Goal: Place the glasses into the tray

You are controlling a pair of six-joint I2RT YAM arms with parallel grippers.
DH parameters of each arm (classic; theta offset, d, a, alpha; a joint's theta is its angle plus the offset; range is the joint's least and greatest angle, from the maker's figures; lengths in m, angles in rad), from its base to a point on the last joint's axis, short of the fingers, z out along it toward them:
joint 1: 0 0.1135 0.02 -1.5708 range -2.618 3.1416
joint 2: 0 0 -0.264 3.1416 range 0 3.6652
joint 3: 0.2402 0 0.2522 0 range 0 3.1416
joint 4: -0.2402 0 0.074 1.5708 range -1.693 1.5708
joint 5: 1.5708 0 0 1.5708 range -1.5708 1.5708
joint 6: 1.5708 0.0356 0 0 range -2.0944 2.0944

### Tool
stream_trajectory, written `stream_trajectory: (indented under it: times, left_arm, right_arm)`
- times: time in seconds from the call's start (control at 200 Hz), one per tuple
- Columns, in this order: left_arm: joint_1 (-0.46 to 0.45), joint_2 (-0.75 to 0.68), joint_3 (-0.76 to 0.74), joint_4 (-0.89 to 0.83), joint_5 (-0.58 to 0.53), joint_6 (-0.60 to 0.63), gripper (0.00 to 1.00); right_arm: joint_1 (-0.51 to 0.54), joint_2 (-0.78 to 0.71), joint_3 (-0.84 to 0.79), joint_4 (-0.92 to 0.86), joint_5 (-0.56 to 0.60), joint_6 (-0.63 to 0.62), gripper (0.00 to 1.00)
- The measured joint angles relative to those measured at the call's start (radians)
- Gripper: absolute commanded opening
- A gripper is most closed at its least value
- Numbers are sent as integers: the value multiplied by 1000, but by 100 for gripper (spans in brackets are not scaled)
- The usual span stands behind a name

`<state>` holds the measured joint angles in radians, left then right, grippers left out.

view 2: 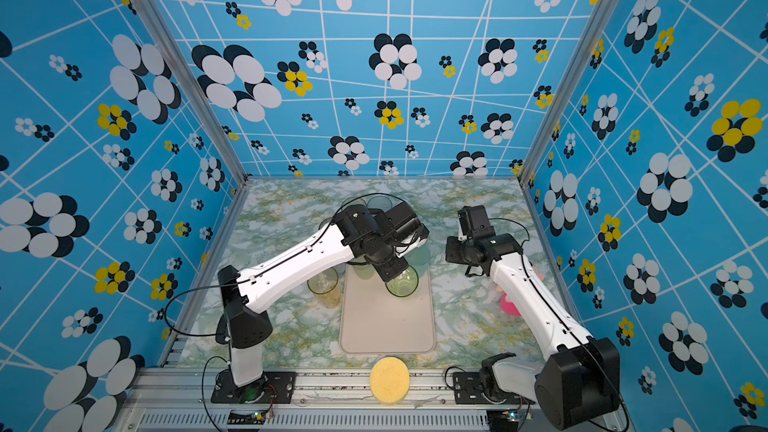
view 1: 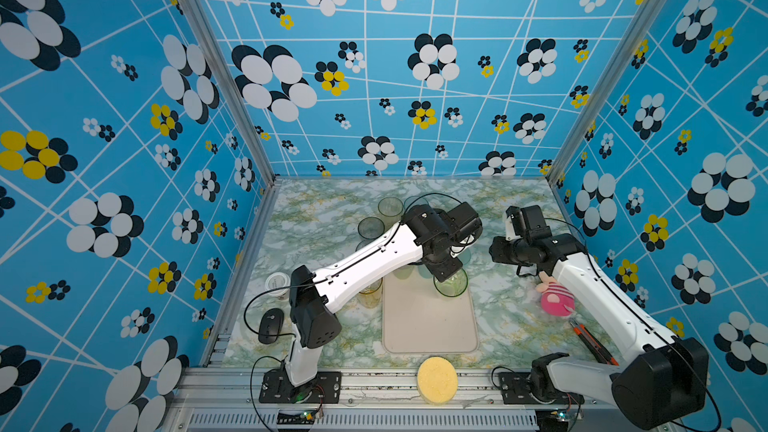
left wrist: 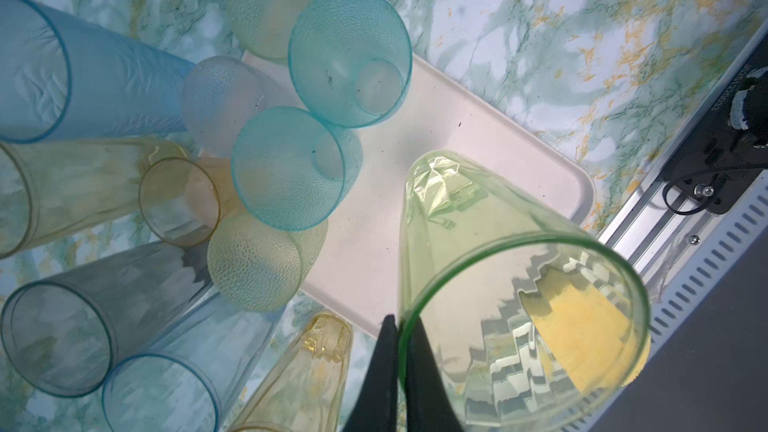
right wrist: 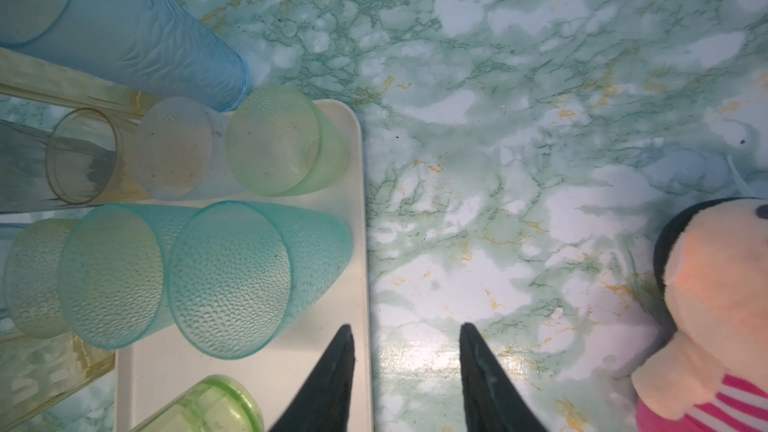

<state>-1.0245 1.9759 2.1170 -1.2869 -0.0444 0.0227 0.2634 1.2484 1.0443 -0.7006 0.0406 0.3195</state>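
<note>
left gripper (left wrist: 401, 322): pressed together on the rim of the tall green glass (left wrist: 478, 218), one finger inside the mouth and one outside.
green glass: hangs from that pinch with its mouth at the gripper and its base pointing away from it, down toward the tray (left wrist: 478, 118).
long axis: close to upright, running straight off the fingertips.
base and tray: the base is over bare tray floor; i cannot tell whether it touches.
neighbours: teal glasses (left wrist: 291, 168) stand on the tray beyond the base, apart from it.
right gripper (right wrist: 405, 328): spread and empty, over the table just outside the tray rim, with the green glass off to its side.
nearer arm: the left one, which holds the glass.
next move, as a judgement: lower the glass along its own axis, then let go. because the pinch is on one side only, it may tip.
</note>
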Motion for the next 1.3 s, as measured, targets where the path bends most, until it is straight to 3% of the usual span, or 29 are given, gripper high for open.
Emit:
stream_trajectory:
  times: [0.355,1.3]
  left_arm:
    - [23,207,175,-19,66,91,5]
    - [37,327,289,-79,85,129,6]
  right_arm:
    - [-22,0,0,-6,3,0,44]
    - [-31,28,2,-21,6,-1,44]
